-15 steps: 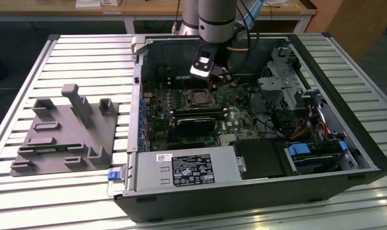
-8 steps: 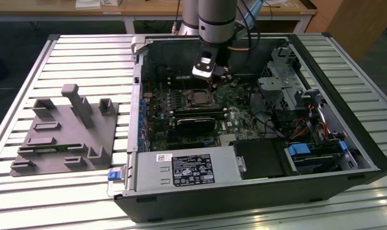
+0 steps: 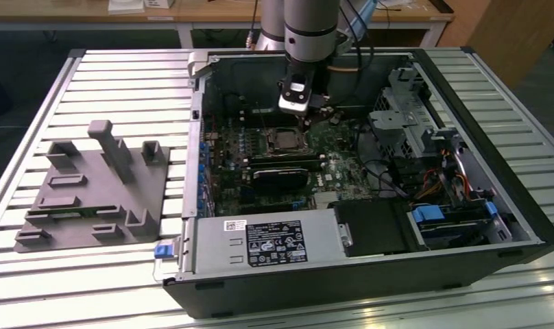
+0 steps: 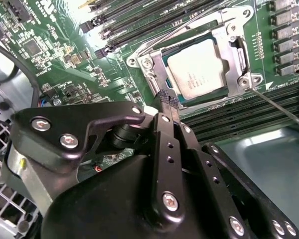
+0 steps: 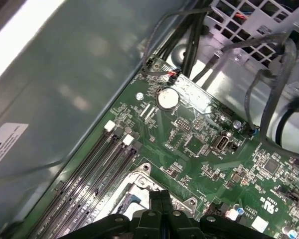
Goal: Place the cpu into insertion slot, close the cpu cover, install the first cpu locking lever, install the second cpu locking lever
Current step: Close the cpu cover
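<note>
Down inside the computer case (image 3: 513, 175), the tool (image 4: 167, 101) has its fingers pressed together beside the slot (image 4: 148, 69). The chip (image 4: 202, 67) lies inside under the cover (image 4: 234, 47). Lever step, I think; it needs a gentle push.

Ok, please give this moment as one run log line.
cpu: in insertion slot | cpu cover: down over cpu | gripper: shut, tips at cover's edge

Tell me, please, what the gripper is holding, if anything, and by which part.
Nothing: the gripper is shut and empty, its tips close by the cpu cover, which lies over the cpu.
</note>
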Controlling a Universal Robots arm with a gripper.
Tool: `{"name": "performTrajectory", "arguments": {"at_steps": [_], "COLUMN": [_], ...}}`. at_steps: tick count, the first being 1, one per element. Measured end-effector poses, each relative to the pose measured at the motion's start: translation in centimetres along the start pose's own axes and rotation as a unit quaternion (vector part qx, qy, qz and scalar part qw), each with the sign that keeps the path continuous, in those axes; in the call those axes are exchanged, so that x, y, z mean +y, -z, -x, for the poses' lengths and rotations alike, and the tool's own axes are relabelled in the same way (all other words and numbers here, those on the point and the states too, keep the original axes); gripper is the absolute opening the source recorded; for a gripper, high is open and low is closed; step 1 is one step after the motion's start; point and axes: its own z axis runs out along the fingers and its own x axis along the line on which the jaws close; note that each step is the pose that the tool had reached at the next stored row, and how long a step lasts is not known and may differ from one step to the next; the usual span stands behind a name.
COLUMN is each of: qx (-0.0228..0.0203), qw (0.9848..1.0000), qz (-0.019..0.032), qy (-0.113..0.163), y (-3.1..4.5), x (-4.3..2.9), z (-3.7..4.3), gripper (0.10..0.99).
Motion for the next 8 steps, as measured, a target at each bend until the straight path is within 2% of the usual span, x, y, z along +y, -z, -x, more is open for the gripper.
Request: {"name": "performTrajectory", "arguments": {"at_steps": [5,8], "qx": [0.0007,-0.0004], "qw": [0.9998,0.9994], "qz": [-0.0003,-0.0017], "qy": [0.021,0.034], "y": [0.0,-0.01], "x": [0.0,0.0], "z": [0.0,0.0], "gripper": [0.106,0.106]}}
